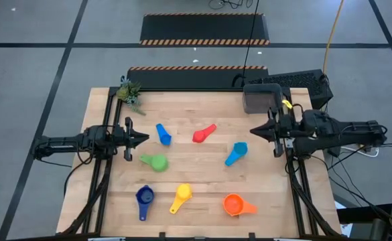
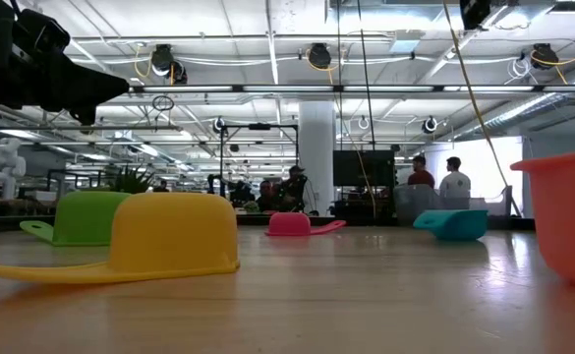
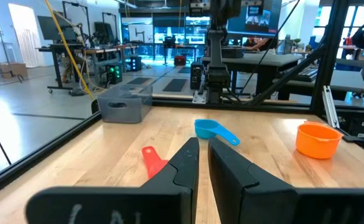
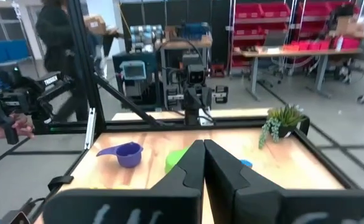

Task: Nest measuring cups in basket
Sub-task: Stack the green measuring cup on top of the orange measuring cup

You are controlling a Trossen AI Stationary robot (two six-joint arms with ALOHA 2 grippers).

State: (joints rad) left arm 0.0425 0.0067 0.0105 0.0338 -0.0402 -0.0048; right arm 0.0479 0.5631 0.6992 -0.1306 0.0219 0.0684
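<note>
Seven measuring cups lie scattered on the wooden table: blue [image 1: 163,133], red [image 1: 204,133], light blue [image 1: 236,153], green [image 1: 155,161], navy [image 1: 144,197], yellow [image 1: 181,197] and orange [image 1: 235,205]. The yellow cup [image 2: 174,236] and the green cup [image 2: 90,216] rest mouth down. The dark grey basket [image 1: 261,98] stands at the far right corner with nothing showing in it. At the table's left edge my left gripper [image 1: 145,138] points level, its fingers [image 3: 191,155] nearly together with nothing between them. My right gripper [image 1: 252,130] is shut at the right edge, raised above the table.
A small potted plant [image 1: 130,94] stands at the far left corner. A black keyboard [image 1: 303,82] lies behind the basket, off the table. People stand in the room beyond the far edge. Bare wood lies between the cups in the table's middle.
</note>
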